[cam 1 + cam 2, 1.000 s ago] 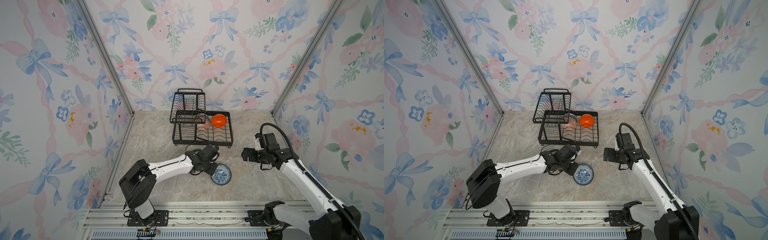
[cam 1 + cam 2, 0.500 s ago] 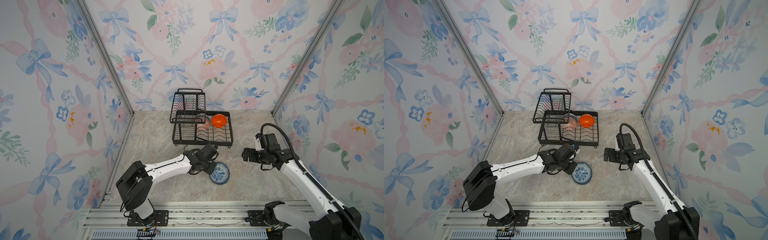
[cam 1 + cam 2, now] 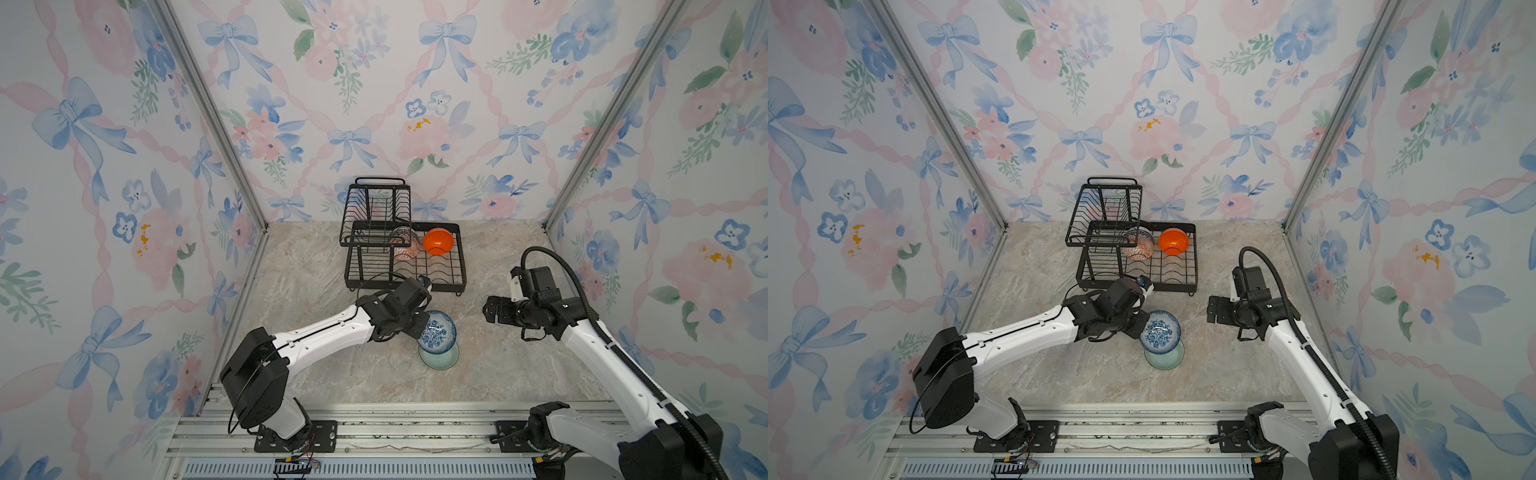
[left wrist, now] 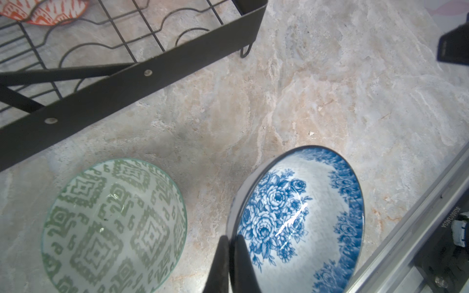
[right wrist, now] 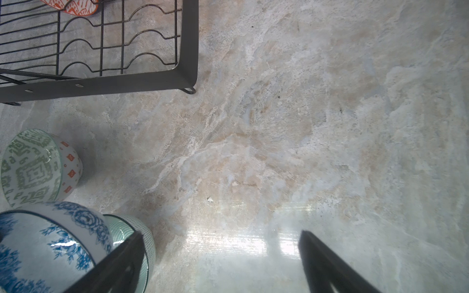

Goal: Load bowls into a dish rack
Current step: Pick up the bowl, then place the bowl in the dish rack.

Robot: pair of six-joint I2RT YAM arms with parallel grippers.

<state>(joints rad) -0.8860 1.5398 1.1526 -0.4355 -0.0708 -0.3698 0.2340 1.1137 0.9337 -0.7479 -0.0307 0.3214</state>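
Observation:
My left gripper (image 4: pixel 231 238) is shut on the rim of the blue-and-white floral bowl (image 4: pixel 299 218). In both top views that bowl (image 3: pixel 437 330) (image 3: pixel 1159 331) hangs tilted just above a pale green bowl (image 3: pixel 439 358) on the table. A bowl with a green geometric inside (image 4: pixel 114 225) stands beside them, hidden under the left arm from above. The black wire dish rack (image 3: pixel 415 284) lies behind, holding a plain orange bowl (image 3: pixel 438 241) and an orange-patterned bowl (image 3: pixel 405 246). My right gripper (image 3: pixel 490 309) (image 5: pixel 220 233) is open and empty, right of the bowls.
The rack's raised basket (image 3: pixel 376 208) with loop handle stands at its back left. Floral walls enclose the marble table on three sides. An aluminium rail (image 3: pixel 374 432) with both arm bases runs along the front edge.
The left gripper has lifted the blue floral bowl up off the pale green bowl and tilted it, shifting it slightly toward the rack. The right arm has stayed still.

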